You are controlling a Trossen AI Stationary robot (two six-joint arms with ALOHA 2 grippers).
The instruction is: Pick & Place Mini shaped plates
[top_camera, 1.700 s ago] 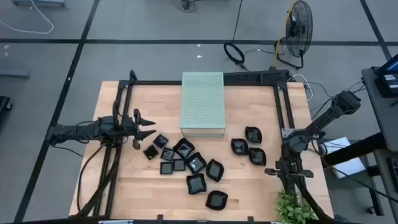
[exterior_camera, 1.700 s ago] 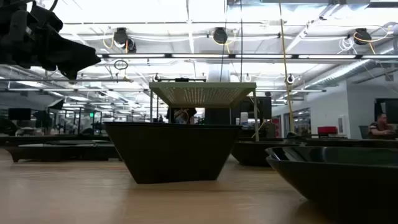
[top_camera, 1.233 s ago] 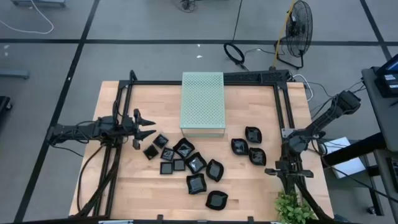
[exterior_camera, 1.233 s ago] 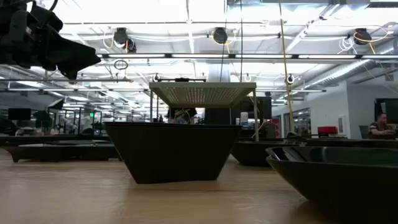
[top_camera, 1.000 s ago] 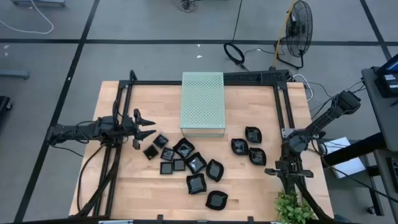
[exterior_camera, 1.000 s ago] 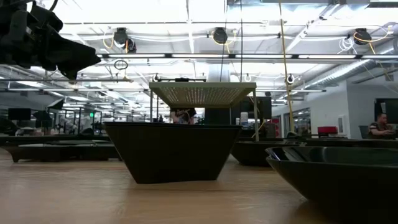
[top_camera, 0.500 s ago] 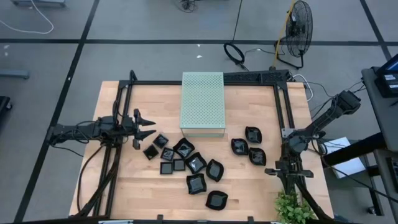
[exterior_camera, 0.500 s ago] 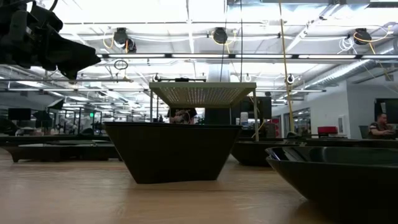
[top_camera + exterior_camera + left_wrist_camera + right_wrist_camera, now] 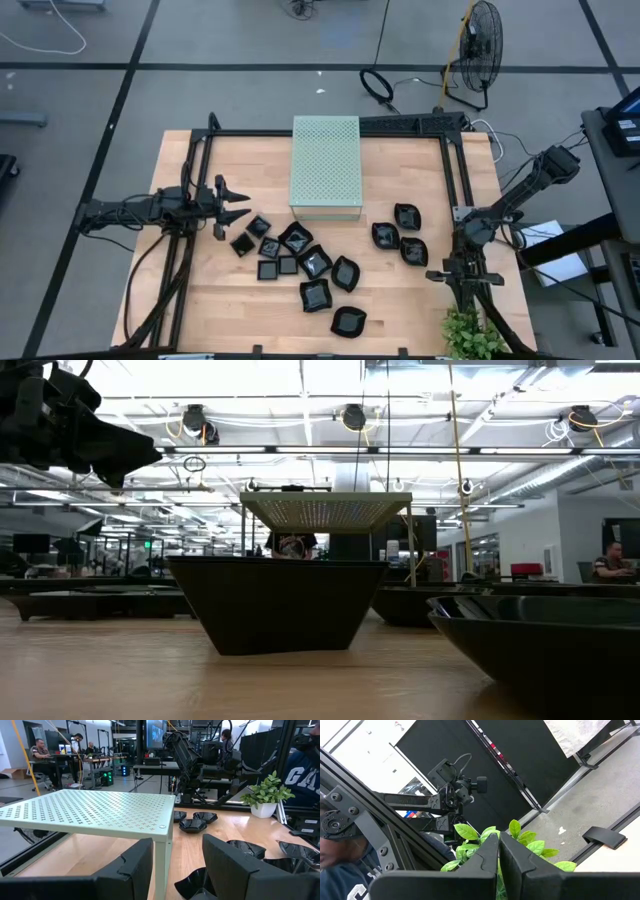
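Black mini shaped plates (image 9: 300, 262) scattered just beside left tool (image 9: 238, 206), spread wide, empty, right tool (image 9: 462, 276) pinched closed, well apart

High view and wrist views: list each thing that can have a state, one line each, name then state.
Left end effector: open, empty, beside the plates.
Right end effector: shut, empty, parked at the table's right edge.
Green stand: upright on the table, nothing on top.
Black plates: lying loose on the table, none held.
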